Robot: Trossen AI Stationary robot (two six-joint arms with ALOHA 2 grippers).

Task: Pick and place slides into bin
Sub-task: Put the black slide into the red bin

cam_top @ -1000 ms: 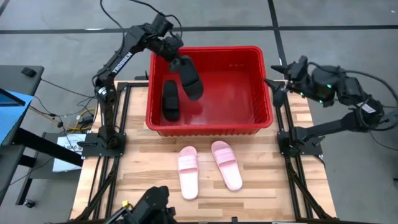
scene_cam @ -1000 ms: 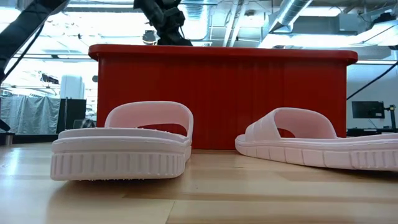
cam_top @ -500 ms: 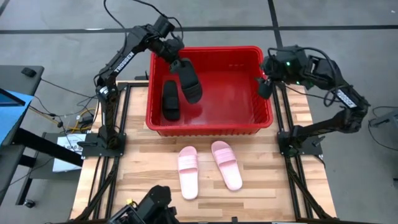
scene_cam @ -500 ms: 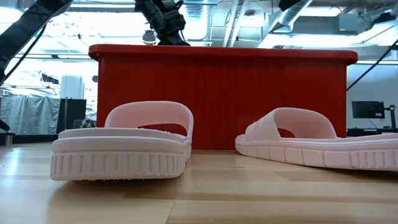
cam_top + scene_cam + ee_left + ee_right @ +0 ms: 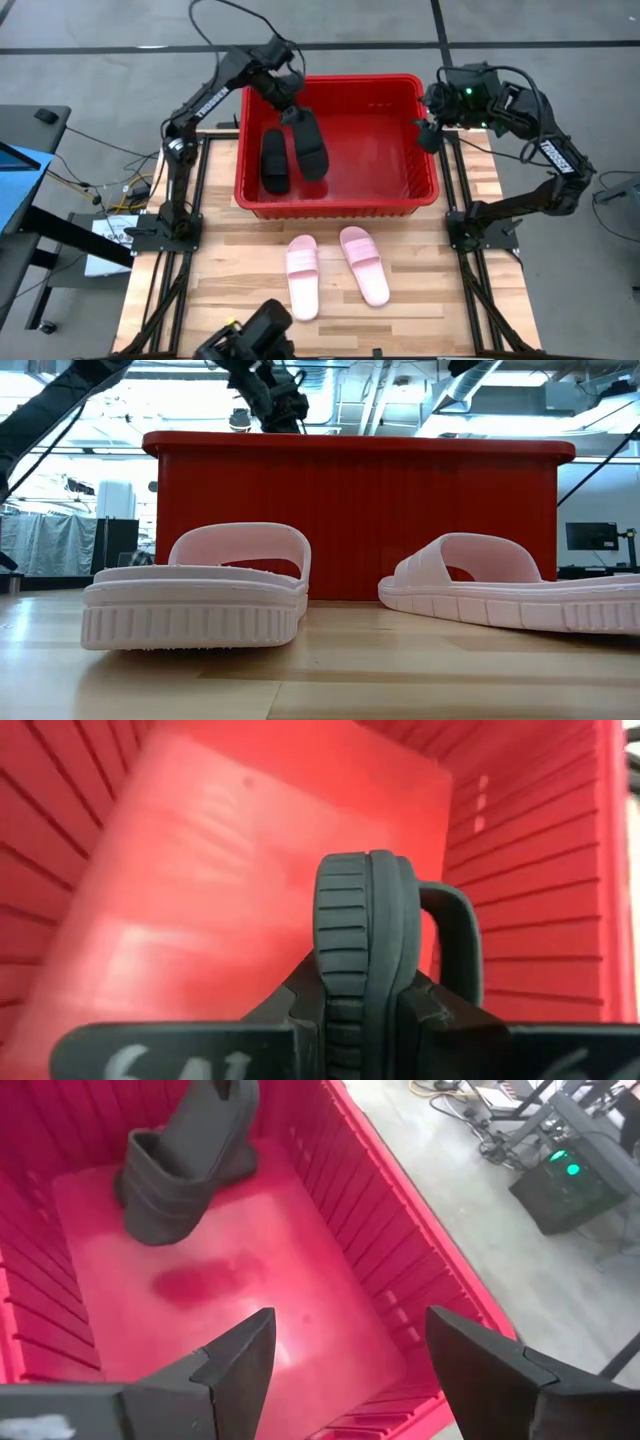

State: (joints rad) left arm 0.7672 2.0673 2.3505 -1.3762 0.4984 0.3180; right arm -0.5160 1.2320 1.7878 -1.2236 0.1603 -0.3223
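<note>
The red bin (image 5: 425,185) stands at the table's far middle. One black slide (image 5: 273,160) lies on the bin floor at its left. My left gripper (image 5: 290,108) is over the bin's far left part, shut on the second black slide (image 5: 310,148), which hangs inside the bin. This slide also shows in the right wrist view (image 5: 185,1165). Two light pink slides (image 5: 302,275) (image 5: 363,263) lie soles down on the table in front of the bin. My right gripper (image 5: 423,133) hovers open and empty over the bin's right rim (image 5: 400,1210). My left gripper pinches the black slide's sole near its far end (image 5: 365,975) between its two fingers, one finger (image 5: 300,1005) on each flat face. The fingers slant down from the far left. The slide hangs tilted below them, strap (image 5: 455,935) to one side; whether its lower end touches the bin floor I cannot tell.
The bin's floor (image 5: 375,150) is bare in its middle and right. The wooden tabletop (image 5: 450,290) has free room around the pink slides. Dark arm frames stand along the table's left (image 5: 175,225) and right (image 5: 480,230) edges.
My right arm has moved its gripper a little to the left at the bin's right rim. My left gripper has carried the black slide a little down and toward the near edge, deeper into the bin.
</note>
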